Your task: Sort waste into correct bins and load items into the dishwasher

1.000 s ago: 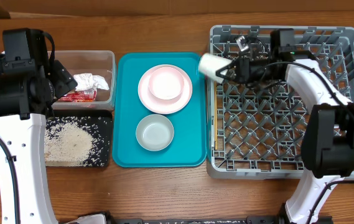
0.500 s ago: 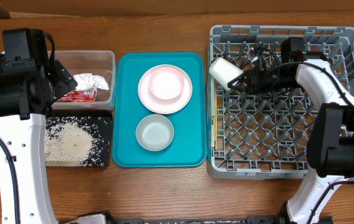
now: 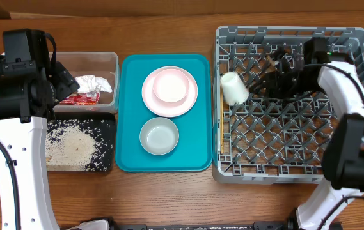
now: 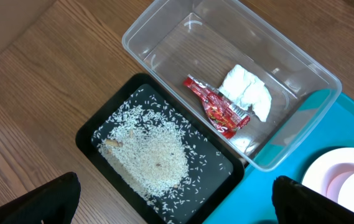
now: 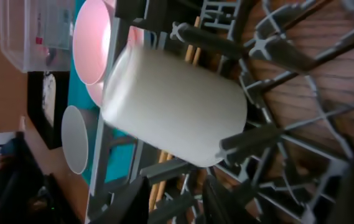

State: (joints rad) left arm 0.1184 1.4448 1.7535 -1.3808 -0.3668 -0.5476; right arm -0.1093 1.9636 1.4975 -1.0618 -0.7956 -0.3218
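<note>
The small white cup (image 3: 235, 88) (image 5: 175, 112) lies on its side among the pegs at the left edge of the grey dishwasher rack (image 3: 284, 30). My right gripper (image 3: 263, 82) (image 5: 183, 202) sits just right of it, open, the cup clear of its fingertips. The pink plate (image 3: 148, 96) holds the white-pink bowl (image 3: 170, 86). The grey-green bowl (image 3: 159, 136) stands nearer. The clear tub (image 4: 164, 37) holds the napkin (image 4: 246, 92) and red wrapper (image 4: 217, 109). Rice (image 4: 149, 149) covers the black tray (image 4: 89, 134). My left gripper (image 4: 177, 211) hangs wide open above them.
The plate and both bowls stand on a teal serving tray (image 3: 130, 128) between the bins and the rack. The rack's pegs crowd round my right fingers (image 5: 142, 199). Bare wooden table (image 3: 169, 198) runs along the front.
My right gripper carried the cup down into the rack's left edge, parted its jaws and drew back to the right. The left arm has not moved.
</note>
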